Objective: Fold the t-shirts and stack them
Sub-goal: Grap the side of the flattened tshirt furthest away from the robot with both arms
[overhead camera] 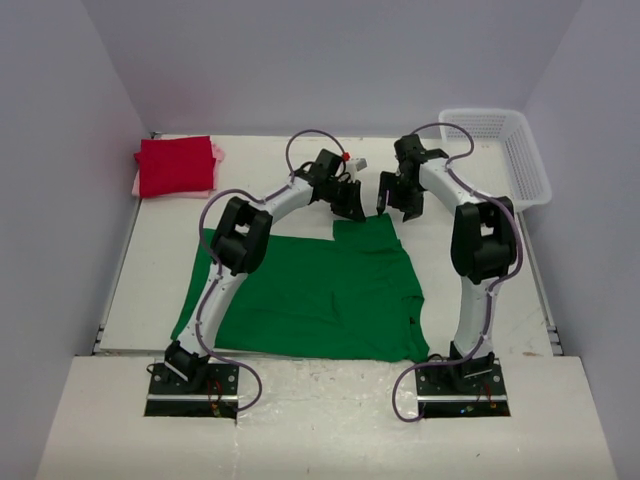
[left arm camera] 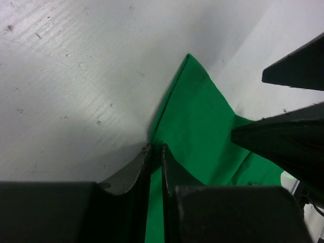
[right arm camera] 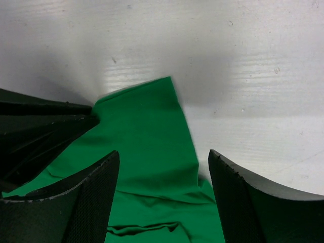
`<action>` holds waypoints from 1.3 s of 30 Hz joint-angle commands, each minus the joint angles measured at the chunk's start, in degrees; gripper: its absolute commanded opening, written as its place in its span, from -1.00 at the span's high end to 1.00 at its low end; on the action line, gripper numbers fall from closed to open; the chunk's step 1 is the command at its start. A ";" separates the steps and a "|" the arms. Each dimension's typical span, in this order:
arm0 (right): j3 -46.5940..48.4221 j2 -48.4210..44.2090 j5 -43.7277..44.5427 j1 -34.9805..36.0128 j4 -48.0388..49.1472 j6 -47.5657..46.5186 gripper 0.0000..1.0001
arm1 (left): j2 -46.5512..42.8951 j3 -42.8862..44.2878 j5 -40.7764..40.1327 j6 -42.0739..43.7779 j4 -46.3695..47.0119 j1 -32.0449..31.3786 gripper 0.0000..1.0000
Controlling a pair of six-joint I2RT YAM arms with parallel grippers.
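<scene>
A bright green t-shirt (overhead camera: 320, 290) lies spread flat mid-table, one sleeve (overhead camera: 370, 232) pointing to the back. My left gripper (overhead camera: 352, 208) is shut on the far edge of that sleeve (left arm camera: 202, 126), with green cloth pinched between its fingertips (left arm camera: 155, 148). My right gripper (overhead camera: 398, 208) is open and hovers over the sleeve's far right corner (right arm camera: 152, 126), its fingers (right arm camera: 238, 182) either side of the cloth (right arm camera: 164, 157) and not touching it. A folded red t-shirt (overhead camera: 175, 165) lies at the back left on a pale pink one (overhead camera: 137, 186).
A white mesh basket (overhead camera: 505, 150) stands at the back right corner. The two grippers are close together; the right gripper's fingers (left arm camera: 283, 136) show in the left wrist view. Walls bound the table at the left and the back.
</scene>
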 commanded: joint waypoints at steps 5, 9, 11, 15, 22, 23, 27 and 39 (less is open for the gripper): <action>6.30 4.59 -2.64 -2.31 -4.22 -1.91 -0.43 | -2.07 -4.01 -0.24 2.01 -0.75 -0.42 1.00; 11.29 8.28 -6.59 -3.28 -7.46 -3.32 -0.35 | -2.86 -5.42 0.90 1.74 0.12 -0.42 1.00; 12.19 9.69 -7.99 -3.19 -8.44 -3.76 -0.29 | -3.56 -5.60 1.34 1.66 0.30 -0.42 1.00; 14.03 10.84 -10.64 -3.19 -9.23 -4.03 -0.28 | -5.76 -6.82 2.22 1.74 1.18 -0.42 1.00; 14.13 11.10 -16.26 -3.28 -9.41 -4.20 -0.28 | -8.31 -7.79 2.40 1.66 1.79 -0.42 1.00; 14.04 11.10 -16.70 -3.28 -9.41 -4.20 -0.28 | -8.49 -7.71 2.40 1.57 1.88 -0.42 1.00; 13.43 11.80 -18.63 -3.28 -10.72 -4.38 -0.18 | -8.93 -7.71 2.40 1.13 2.41 -0.42 1.00; 10.78 10.66 -16.35 -3.28 -8.09 -2.89 -0.15 | -16.66 -14.12 3.63 -0.37 10.93 -0.42 1.00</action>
